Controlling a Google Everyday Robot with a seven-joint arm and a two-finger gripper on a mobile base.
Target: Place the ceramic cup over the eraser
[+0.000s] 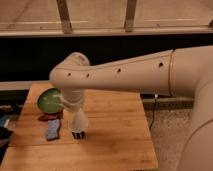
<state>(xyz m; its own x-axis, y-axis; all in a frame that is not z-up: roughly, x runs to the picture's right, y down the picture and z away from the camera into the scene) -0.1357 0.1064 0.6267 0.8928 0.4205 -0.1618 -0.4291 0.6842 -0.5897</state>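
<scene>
The tool (78,131) is squeezed shut around the ceramic cup beside the green dish (49,100); the eraser (78,135) peeks out underneath.

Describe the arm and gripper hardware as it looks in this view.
The arm is a thick, smooth cream-white tube with a row of small dark holes along its side and a thin orange-tan ring at a joint. It ends in a rounded elbow and a tapering white wrist. The gripper below shows only as a dark tip above the wooden table.
</scene>
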